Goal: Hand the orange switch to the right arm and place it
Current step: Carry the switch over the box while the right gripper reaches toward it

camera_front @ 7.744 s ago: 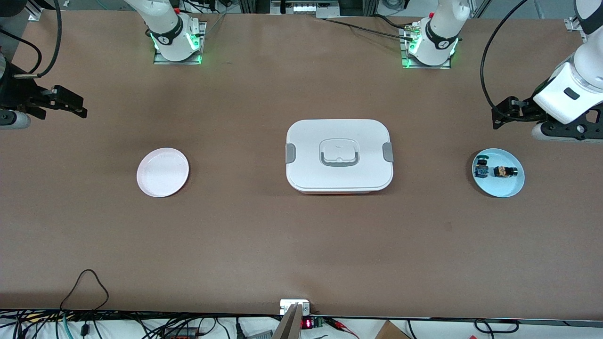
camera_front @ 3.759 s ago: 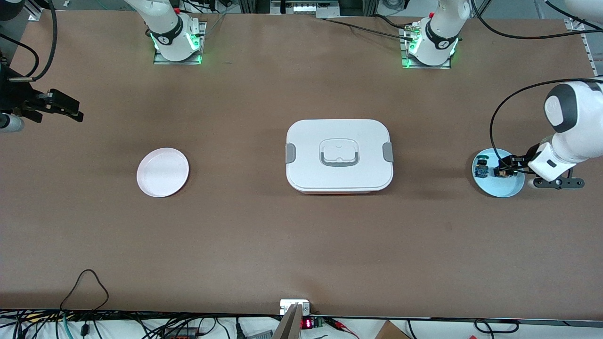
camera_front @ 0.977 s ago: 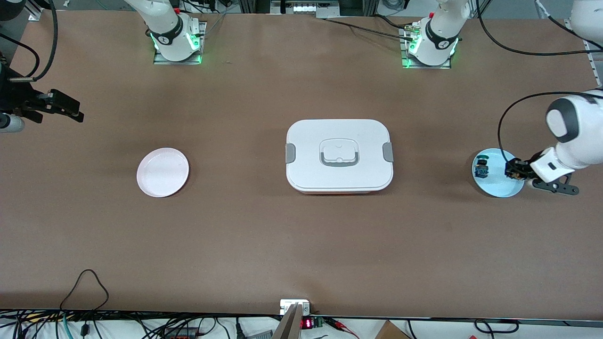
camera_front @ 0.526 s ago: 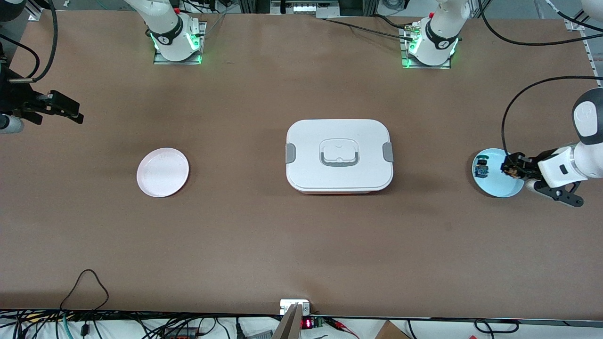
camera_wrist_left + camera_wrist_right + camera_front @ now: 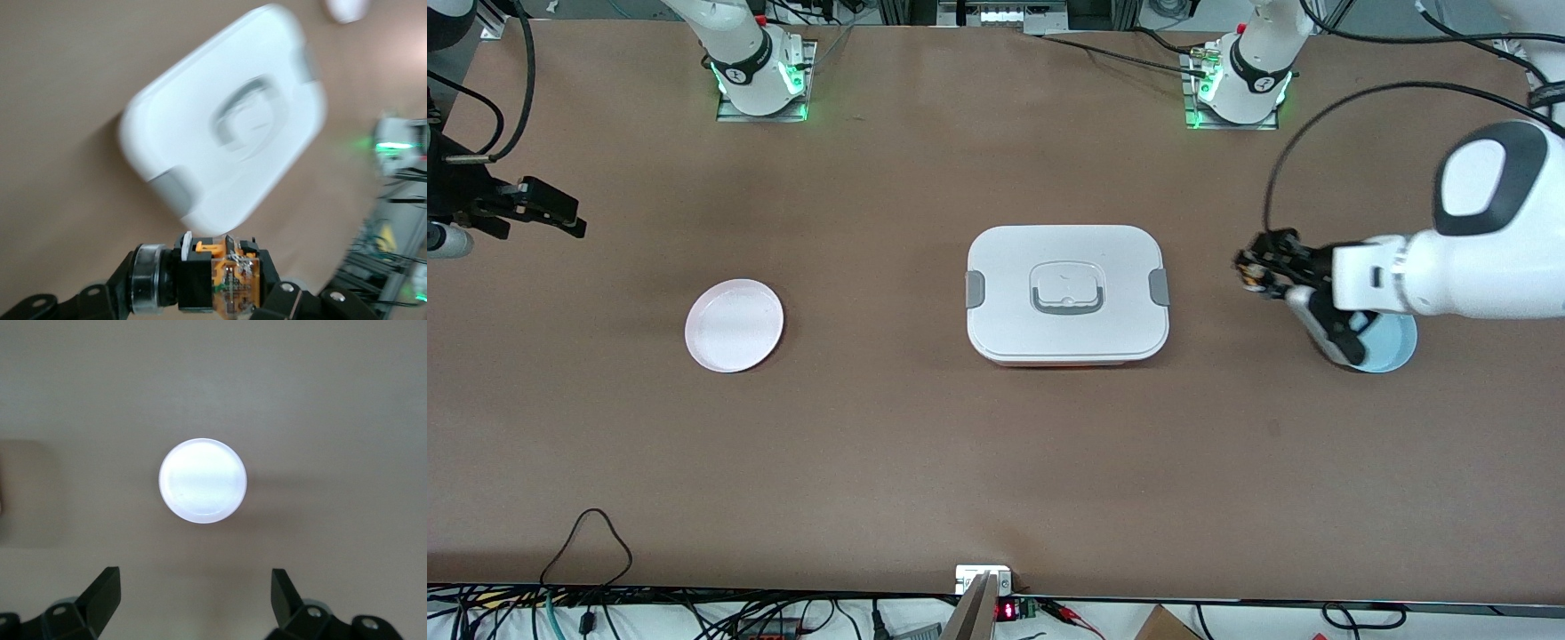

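Note:
My left gripper (image 5: 1256,267) is shut on the orange switch (image 5: 1252,271), a tiny black body with orange-gold parts. It holds the switch in the air over the bare table between the white box (image 5: 1067,293) and the blue plate (image 5: 1396,351). In the left wrist view the switch (image 5: 217,280) sits clamped between the fingers, with the box (image 5: 227,147) below. My right gripper (image 5: 569,213) is open and empty and waits over the right arm's end of the table. Its wrist view shows both fingers (image 5: 103,593) wide apart, with the pink plate (image 5: 202,480) in sight.
The pink plate (image 5: 734,324) lies toward the right arm's end of the table. The closed white box with grey latches stands mid-table. My left arm covers most of the blue plate and hides the black-and-blue switch. Cables run along the table's near edge.
My left gripper closed on the orange switch on the blue plate, lifted it and carried it toward the white box. The right arm has hardly moved.

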`<state>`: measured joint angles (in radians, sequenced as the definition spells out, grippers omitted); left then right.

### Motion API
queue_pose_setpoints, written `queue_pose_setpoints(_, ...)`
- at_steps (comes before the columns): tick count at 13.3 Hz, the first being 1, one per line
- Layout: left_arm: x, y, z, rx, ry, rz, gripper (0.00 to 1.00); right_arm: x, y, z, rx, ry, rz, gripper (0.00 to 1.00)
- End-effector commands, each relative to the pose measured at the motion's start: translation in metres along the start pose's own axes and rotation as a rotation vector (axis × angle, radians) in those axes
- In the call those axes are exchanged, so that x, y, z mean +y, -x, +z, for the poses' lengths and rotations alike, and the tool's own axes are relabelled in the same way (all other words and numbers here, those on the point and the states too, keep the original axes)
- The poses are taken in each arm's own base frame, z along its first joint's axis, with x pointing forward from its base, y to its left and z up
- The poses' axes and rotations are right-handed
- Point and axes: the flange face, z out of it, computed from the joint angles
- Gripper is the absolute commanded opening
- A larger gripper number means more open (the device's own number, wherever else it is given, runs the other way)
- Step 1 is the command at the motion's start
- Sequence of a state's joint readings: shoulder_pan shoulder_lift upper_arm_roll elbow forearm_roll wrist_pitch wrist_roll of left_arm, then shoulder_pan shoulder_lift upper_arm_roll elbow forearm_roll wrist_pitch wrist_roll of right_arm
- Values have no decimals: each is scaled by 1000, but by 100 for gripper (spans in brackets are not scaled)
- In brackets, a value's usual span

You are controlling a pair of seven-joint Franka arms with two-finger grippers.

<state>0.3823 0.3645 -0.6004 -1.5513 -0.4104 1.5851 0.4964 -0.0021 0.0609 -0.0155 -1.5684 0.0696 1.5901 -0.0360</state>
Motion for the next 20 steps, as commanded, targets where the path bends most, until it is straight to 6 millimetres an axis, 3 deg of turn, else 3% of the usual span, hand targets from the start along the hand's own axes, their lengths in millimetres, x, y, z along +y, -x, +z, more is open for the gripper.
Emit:
queue_pose_setpoints(1,37,-30,7,116,147,127,6,-15,-1,-1,0,-167,3,100)
queue_pose_setpoints(3,77,-52,20,215,246,242,6,-29,-10,11,-23,-326,22,100)
queue_pose_setpoints(7,123,-87,49,434,384,507,6,-55,-26,40,-81,-645,71,100)
queue_pose_setpoints(11,160,-110,80,640,359,712,6,-87,-36,63,-157,-991,130,100)
queue_pose_setpoints(14,187,-114,113,785,276,794,6,-112,-28,108,-262,-1217,220,100)
queue_pose_setpoints(16,206,-114,143,907,224,805,6,-127,-25,126,-291,-1284,280,100)
queue_pose_setpoints(20,210,-113,164,1017,226,861,6,-169,-24,149,-368,-1416,315,100)
